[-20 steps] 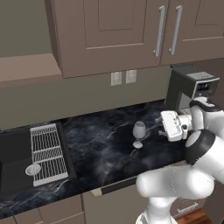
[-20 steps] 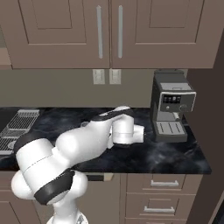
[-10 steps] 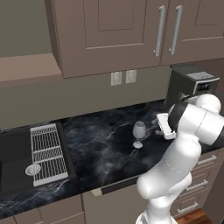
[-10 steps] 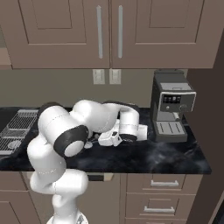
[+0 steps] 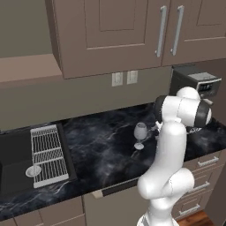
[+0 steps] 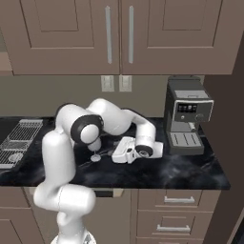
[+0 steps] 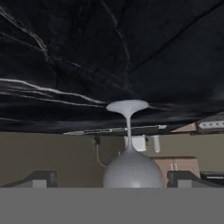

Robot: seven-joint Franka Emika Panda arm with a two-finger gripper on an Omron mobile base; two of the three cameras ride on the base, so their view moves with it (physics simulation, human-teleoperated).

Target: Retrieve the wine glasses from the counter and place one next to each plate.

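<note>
One wine glass stands upright on the black marble counter, just left of my arm. In the hand view it appears upside down, with its foot above and its bowl between my two finger tips. My gripper is open, level with the bowl, with a finger well clear on each side. From the right base view the hand lies low over the counter and points at the glass foot. A small round white thing sits on the drainer. The plates are out of view.
The ribbed grey drainer lies at the counter's left, beside a dark sink. A coffee machine stands right of my hand, against the wall. Taupe wall cabinets hang overhead. My own elbow rises in front of the glass.
The arm has folded, its elbow rising, and the hand has dropped low and moved closer to the glass from the right. The glass has stayed in place.
</note>
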